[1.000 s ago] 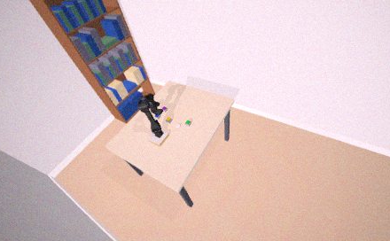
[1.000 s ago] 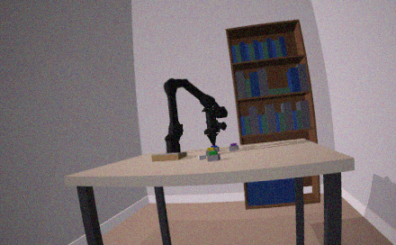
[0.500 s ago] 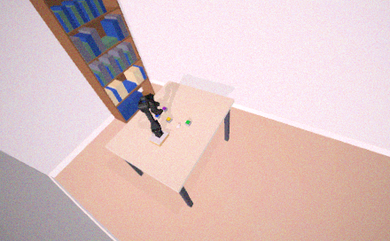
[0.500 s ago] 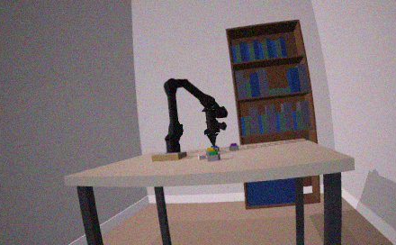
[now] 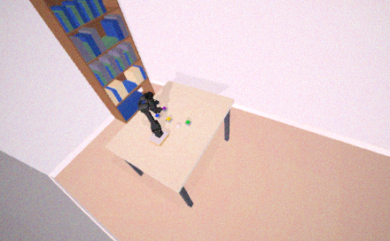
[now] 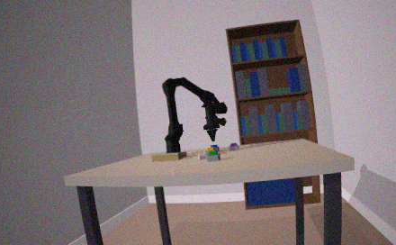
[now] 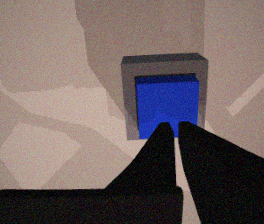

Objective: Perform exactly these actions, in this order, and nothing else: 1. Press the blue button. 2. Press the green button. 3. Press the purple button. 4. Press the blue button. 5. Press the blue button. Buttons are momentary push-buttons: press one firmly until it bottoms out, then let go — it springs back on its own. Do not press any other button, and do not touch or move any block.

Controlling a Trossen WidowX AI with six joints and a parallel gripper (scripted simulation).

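Observation:
The blue button [image 5: 157, 115] [image 6: 214, 147] [image 7: 167, 100] sits in a grey square housing, its cap standing proud of the rim. My gripper [image 6: 212, 140] [image 7: 173, 131] is shut with nothing between the fingers. It points down a little above the blue button, with a small gap in the exterior view. In the wrist view the fingertips overlap the near edge of the blue cap and hide part of the housing. The green button [image 5: 188, 122] [image 6: 212, 153] is on the side away from the bookcase. The purple button [image 5: 164, 108] [image 6: 233, 146] stands beyond the blue one.
A yellow button [image 5: 168, 119] [image 6: 211, 149] stands between the blue and green buttons. A small whitish block [image 5: 178, 125] [image 6: 202, 157] lies near the green button. The arm's base plate [image 6: 162, 158] is on the table [image 5: 194, 95] [image 6: 269, 167]. A bookcase [image 6: 309, 113] stands behind.

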